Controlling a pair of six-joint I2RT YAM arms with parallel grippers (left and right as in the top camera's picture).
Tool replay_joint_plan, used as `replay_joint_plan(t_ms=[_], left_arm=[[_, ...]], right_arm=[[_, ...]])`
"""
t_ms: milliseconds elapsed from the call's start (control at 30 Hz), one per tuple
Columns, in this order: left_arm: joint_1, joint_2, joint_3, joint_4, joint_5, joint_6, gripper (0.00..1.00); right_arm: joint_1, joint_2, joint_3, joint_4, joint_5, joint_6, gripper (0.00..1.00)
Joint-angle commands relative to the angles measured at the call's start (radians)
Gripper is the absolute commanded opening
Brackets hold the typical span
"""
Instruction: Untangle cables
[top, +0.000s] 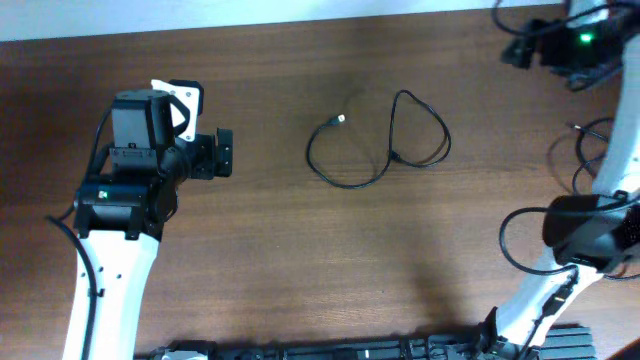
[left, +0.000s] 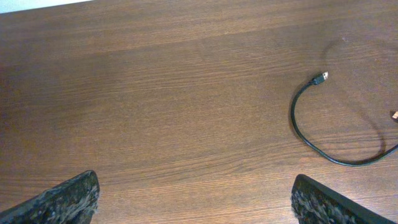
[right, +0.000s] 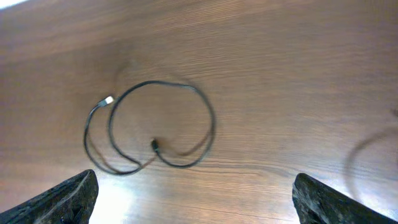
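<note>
I hold the left gripper (top: 224, 153) spread wide and empty, well left of the cables (left: 291, 118); I judge this a standby posture. The cables lie mid-table in loose open loops, with no knot visible. Bare table (top: 260, 260) surrounds them, its edges well apart. The right gripper (right: 194, 193) is moving, off to the right of the cables, fingers spread, empty.
</note>
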Motion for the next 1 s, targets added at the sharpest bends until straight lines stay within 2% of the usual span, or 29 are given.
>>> replay_joint_plan(t_ms=[0, 300, 700, 967], left_arm=[[0.003, -0.010, 0.007, 0.000, -0.003, -0.010, 0.99], [0.003, -0.010, 0.007, -0.001, -0.003, -0.010, 0.99], [0.003, -0.010, 0.007, -0.001, -0.003, -0.010, 0.99], [0.003, -0.010, 0.007, -0.001, -0.003, -0.010, 0.99]], right_arm=[[0.080, 0.009, 0.004, -0.001, -0.019, -0.011, 0.99], [0.237, 0.043, -0.003, -0.001, 0.016, -0.007, 0.99], [0.342, 0.148, -0.057, 0.009, 0.014, 0.019, 0.99], [0.384, 0.167, -0.226, 0.116, 0.013, 0.044, 0.99]])
